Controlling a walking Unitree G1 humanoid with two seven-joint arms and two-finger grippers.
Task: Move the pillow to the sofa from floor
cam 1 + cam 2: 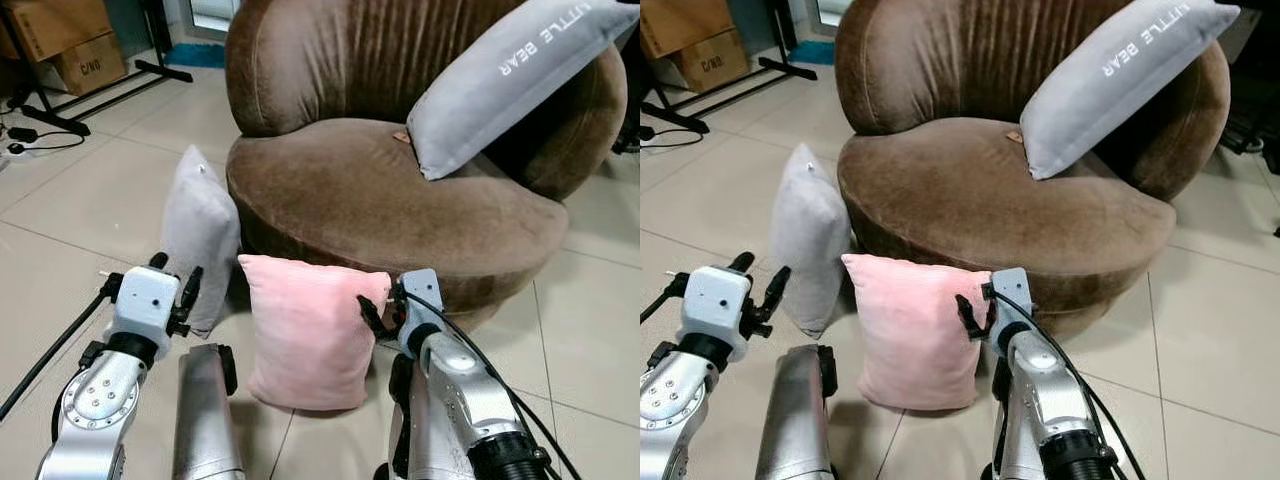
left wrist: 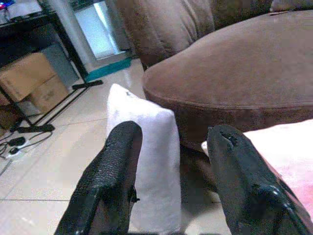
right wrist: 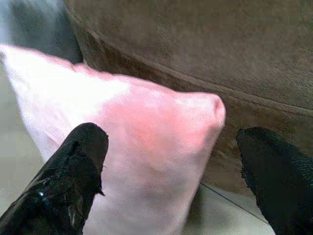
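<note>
A pink pillow (image 1: pixel 312 332) is seen standing on edge on the tiled floor (image 1: pixel 80 200) at lower centre of the head views, leaned against the front of the brown sofa (image 1: pixel 380 190). A grey pillow (image 1: pixel 200 235) is propped just to its left, also on the floor; a second grey pillow (image 1: pixel 510 75), lettered, is already lodged on the sofa at upper right. The right gripper (image 1: pixel 378 310) is held at the pink pillow's upper right corner, fingers (image 3: pixel 80 161) spread wide with that corner between them in the wrist view; contact cannot be confirmed. The left gripper (image 1: pixel 175 290) is raised at lower left, fingers (image 2: pixel 117 161) spread and empty, aimed at the grey pillow on the floor. The pink pillow is judged light, soft and plush: it will sag and fold if pinched at a corner alone, and the fabric may slip. A deeper bite across the top edge, or a two-sided squeeze of both flanks, is judged the safer hold. Nothing fragile is noted.
</note>
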